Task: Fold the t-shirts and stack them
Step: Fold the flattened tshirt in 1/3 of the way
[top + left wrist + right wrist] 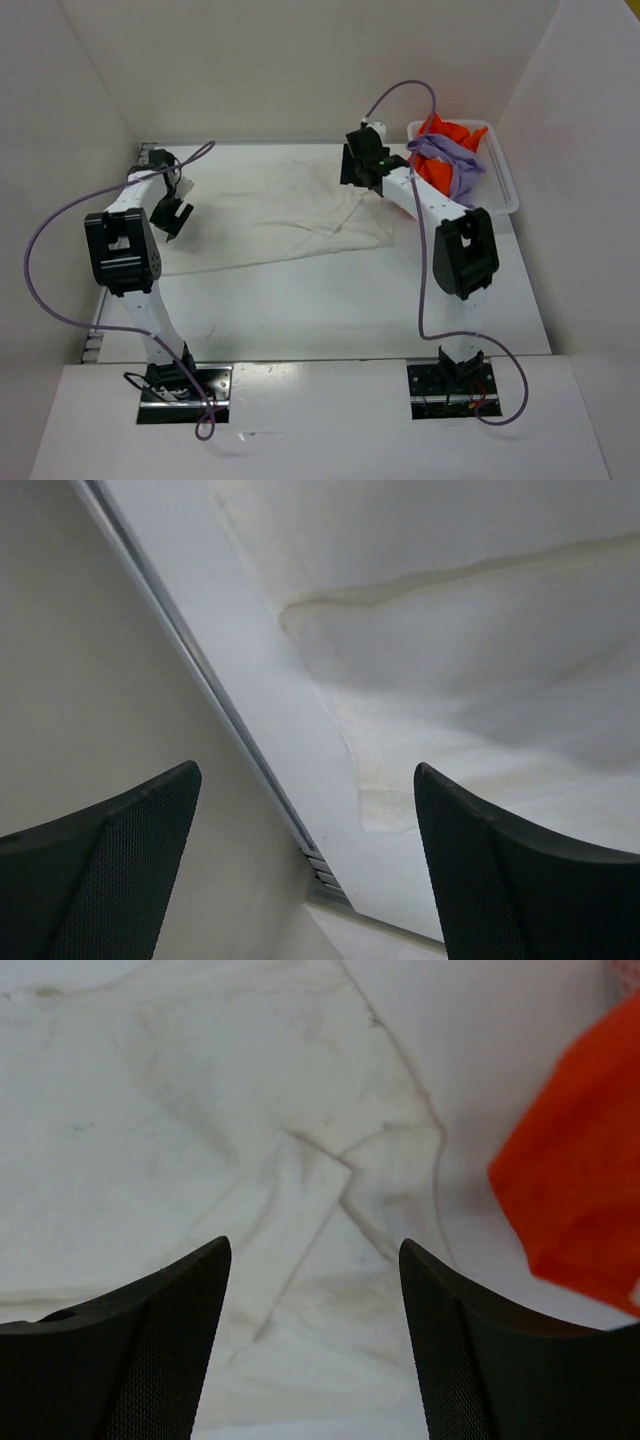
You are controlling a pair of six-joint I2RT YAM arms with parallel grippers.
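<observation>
A white t-shirt (270, 222) lies spread on the white table, wrinkled, between the two arms. It also shows in the left wrist view (470, 660) and in the right wrist view (200, 1130). An orange t-shirt (452, 145) and a purple t-shirt (455, 165) sit in a white basket (505, 185) at the back right. The orange one shows at the right edge of the right wrist view (575, 1200). My left gripper (172, 215) is open and empty over the shirt's left edge. My right gripper (358, 168) is open and empty above the shirt's right end.
White walls enclose the table on three sides. A metal rail (250, 750) runs along the table's left edge, close to my left gripper. Purple cables loop from both arms.
</observation>
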